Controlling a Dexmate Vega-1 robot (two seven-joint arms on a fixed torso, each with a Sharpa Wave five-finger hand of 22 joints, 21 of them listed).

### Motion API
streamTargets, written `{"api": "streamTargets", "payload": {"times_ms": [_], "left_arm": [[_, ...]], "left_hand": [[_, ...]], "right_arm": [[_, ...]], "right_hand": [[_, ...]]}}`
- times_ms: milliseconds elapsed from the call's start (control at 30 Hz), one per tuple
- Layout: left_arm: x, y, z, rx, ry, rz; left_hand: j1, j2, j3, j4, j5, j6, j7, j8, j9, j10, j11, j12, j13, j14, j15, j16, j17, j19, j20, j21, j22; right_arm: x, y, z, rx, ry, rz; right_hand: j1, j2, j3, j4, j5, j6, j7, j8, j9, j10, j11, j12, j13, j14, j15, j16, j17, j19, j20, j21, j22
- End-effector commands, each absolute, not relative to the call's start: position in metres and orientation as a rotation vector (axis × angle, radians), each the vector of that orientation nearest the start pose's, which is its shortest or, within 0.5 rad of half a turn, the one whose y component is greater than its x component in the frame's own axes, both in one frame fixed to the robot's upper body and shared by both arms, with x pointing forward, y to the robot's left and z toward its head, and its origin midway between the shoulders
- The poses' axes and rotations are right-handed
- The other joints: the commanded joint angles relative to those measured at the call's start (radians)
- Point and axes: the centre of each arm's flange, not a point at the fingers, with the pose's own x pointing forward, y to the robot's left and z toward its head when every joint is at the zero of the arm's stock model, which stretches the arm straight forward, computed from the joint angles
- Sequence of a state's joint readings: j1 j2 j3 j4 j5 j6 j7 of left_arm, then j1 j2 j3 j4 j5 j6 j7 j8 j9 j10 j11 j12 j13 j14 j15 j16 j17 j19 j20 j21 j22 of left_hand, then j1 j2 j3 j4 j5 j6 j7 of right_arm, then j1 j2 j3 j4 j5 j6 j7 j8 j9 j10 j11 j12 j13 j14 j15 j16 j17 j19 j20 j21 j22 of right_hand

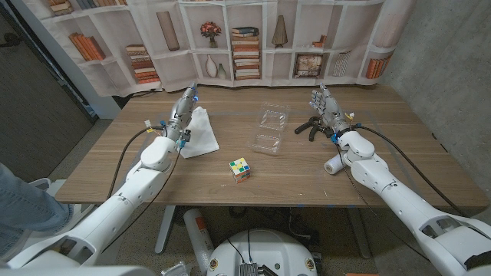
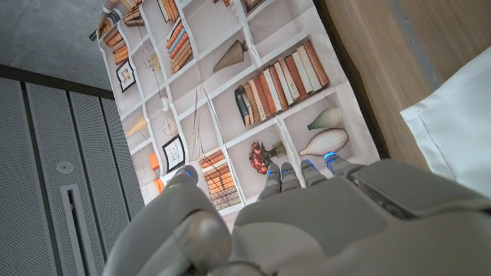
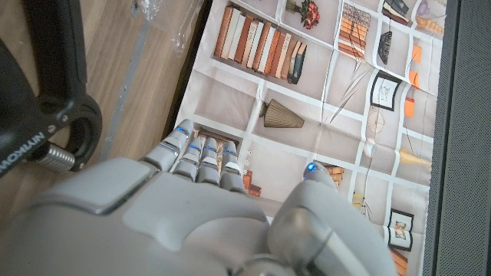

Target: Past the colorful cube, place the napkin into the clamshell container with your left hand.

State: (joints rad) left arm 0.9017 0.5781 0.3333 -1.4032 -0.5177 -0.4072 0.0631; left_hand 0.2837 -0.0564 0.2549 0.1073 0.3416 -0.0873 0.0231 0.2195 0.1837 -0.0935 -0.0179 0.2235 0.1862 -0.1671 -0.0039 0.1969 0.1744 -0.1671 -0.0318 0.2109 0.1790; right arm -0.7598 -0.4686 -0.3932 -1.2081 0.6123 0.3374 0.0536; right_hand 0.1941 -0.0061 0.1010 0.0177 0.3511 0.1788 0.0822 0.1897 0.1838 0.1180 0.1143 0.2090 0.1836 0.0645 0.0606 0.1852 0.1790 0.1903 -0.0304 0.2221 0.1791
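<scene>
Beside the napkin [image 1: 199, 133], left hand [image 1: 182, 107] open; clamshell container [image 1: 268, 129] well apart.

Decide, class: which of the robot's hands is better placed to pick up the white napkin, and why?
Left. The left hand stands right beside the napkin; the right hand is beyond the clamshell container, by the black clamp.

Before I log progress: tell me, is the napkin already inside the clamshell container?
No, the napkin lies on the table beside the left hand, apart from the clamshell container.
</scene>
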Motion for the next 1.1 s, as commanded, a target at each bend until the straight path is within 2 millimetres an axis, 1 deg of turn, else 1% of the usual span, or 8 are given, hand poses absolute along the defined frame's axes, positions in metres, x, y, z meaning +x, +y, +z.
{"api": "streamTargets", "payload": {"times_ms": [33, 433, 767, 1033, 1100], "left_arm": [[0.604, 0.316, -0.005, 0.133, -0.768, -0.109], [0.596, 0.327, -0.015, 0.166, -0.755, -0.072], [0.584, 0.337, -0.011, 0.205, -0.767, -0.036], [0.578, 0.346, -0.011, 0.210, -0.778, -0.010], [0.577, 0.349, -0.011, 0.200, -0.781, -0.003]], "left_hand": [[0.015, 0.001, 0.002, -0.009, 0.004, 0.008, -0.001, 0.003, 0.002, 0.010, -0.001, 0.004, 0.001, 0.003, -0.002, 0.002, 0.004, -0.077, 0.007, 0.004, 0.002], [0.019, 0.002, 0.000, -0.011, 0.005, 0.015, 0.000, 0.002, 0.002, 0.018, -0.001, 0.004, 0.001, 0.011, -0.002, 0.002, 0.004, -0.075, 0.008, 0.003, 0.002], [0.022, 0.002, -0.002, -0.013, 0.006, 0.022, 0.000, 0.002, 0.002, 0.022, -0.001, 0.004, 0.001, 0.016, -0.003, 0.001, 0.004, -0.074, 0.009, 0.002, 0.002], [0.024, 0.002, -0.003, -0.014, 0.007, 0.029, 0.000, 0.003, 0.002, 0.028, -0.003, 0.004, 0.001, 0.019, -0.003, 0.001, 0.004, -0.072, 0.010, 0.001, 0.002], [0.025, 0.002, -0.004, -0.014, 0.007, 0.031, -0.001, 0.003, 0.002, 0.030, -0.002, 0.005, 0.001, 0.021, -0.003, 0.001, 0.004, -0.071, 0.010, 0.002, 0.002]], "right_arm": [[0.662, -0.283, -0.005, 0.003, -0.649, 0.228], [0.660, -0.283, -0.011, 0.006, -0.648, 0.224], [0.658, -0.284, -0.012, 0.009, -0.652, 0.223], [0.658, -0.283, -0.011, 0.012, -0.661, 0.221], [0.659, -0.283, -0.010, 0.010, -0.667, 0.220]], "right_hand": [[0.008, 0.003, 0.001, -0.006, -0.001, 0.007, 0.003, 0.006, 0.004, 0.009, 0.000, 0.006, 0.004, 0.008, -0.003, 0.003, 0.004, 0.012, -0.001, -0.003, 0.003], [0.009, 0.004, -0.001, -0.007, -0.004, 0.010, 0.002, 0.007, 0.004, 0.021, 0.000, 0.011, 0.004, 0.013, -0.002, 0.005, 0.004, 0.018, -0.001, -0.003, 0.003], [0.010, 0.005, -0.001, -0.008, -0.006, 0.010, 0.001, 0.007, 0.004, 0.025, -0.001, 0.012, 0.004, 0.015, -0.003, 0.005, 0.004, 0.020, -0.002, -0.004, 0.003], [0.011, 0.006, -0.002, -0.008, -0.007, 0.010, 0.000, 0.007, 0.004, 0.027, 0.000, 0.012, 0.004, 0.016, -0.003, 0.004, 0.004, 0.021, -0.001, -0.005, 0.003], [0.011, 0.006, -0.002, -0.009, -0.008, 0.009, 0.001, 0.006, 0.004, 0.028, -0.002, 0.012, 0.004, 0.019, -0.006, 0.005, 0.004, 0.028, -0.007, -0.003, 0.003]]}}
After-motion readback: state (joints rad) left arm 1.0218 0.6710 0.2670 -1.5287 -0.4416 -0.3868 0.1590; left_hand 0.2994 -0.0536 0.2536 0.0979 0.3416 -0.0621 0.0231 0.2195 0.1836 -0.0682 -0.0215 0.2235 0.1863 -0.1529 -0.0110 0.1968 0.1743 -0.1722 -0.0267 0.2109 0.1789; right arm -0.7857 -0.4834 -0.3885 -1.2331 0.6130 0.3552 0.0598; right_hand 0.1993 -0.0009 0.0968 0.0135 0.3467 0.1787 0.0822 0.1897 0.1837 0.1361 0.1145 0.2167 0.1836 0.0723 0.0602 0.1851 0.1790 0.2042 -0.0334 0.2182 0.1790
